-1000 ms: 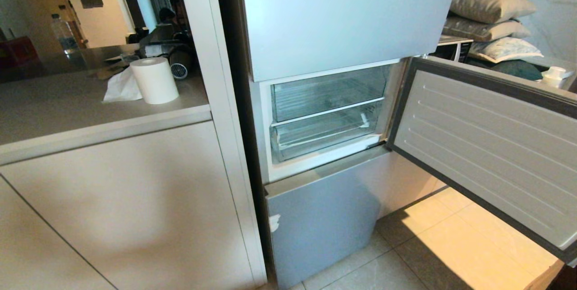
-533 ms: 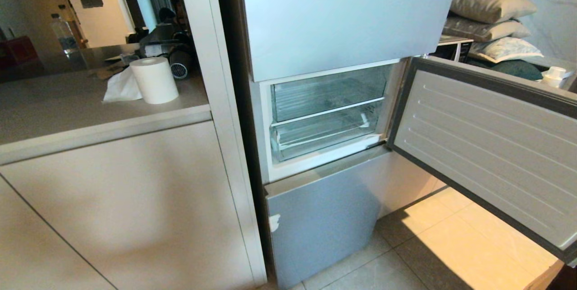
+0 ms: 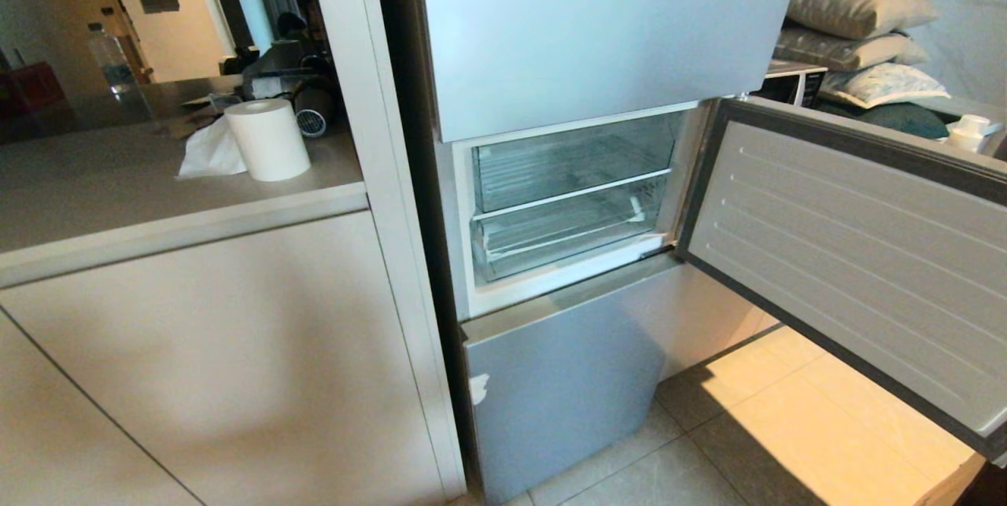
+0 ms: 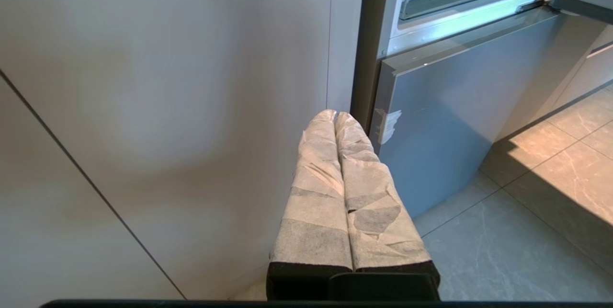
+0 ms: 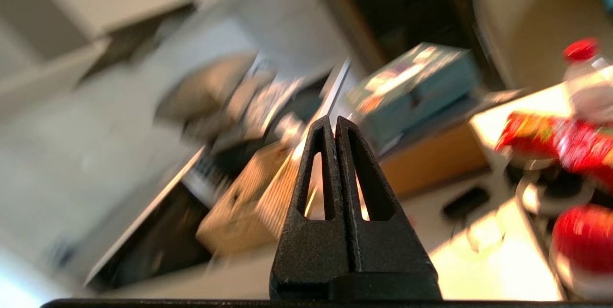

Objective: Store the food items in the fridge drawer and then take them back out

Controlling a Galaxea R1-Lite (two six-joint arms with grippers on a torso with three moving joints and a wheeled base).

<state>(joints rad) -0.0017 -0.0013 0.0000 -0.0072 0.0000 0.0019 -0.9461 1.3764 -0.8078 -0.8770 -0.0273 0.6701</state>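
Note:
The fridge's middle compartment stands open, and the fridge drawer (image 3: 566, 237) is the lower clear one, pushed in, with a whitish front corner. Neither gripper appears in the head view. My left gripper (image 4: 334, 114), with fingers wrapped in white tape, is shut and empty, low in front of the cabinet panel beside the fridge's bottom door (image 4: 445, 121). My right gripper (image 5: 334, 121) is shut on nothing and points at a blurred table of clutter. A round glossy red food item (image 5: 582, 238) shows blurred at that view's edge, well apart from the fingertips.
The open fridge door (image 3: 850, 254) swings out to the right over the tiled floor (image 3: 787, 427). A paper roll (image 3: 269, 139) and tissue sit on the counter at left. Near the right gripper are a teal box (image 5: 412, 90), a red packet (image 5: 550, 142) and a red-capped bottle (image 5: 582, 59).

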